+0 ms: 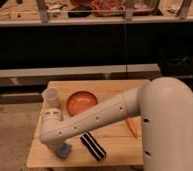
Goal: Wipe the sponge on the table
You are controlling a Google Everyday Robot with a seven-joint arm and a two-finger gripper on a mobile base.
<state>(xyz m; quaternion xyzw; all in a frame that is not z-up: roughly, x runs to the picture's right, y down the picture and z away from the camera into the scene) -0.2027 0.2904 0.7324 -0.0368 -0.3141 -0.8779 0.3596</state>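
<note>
Long dark shelf bench [85,47] set across 12 o'clock, metal uprights [42,10] fixed on its cluttered top, speckled floor [12,131] seen at 8 o'clock, dimly lit
</note>
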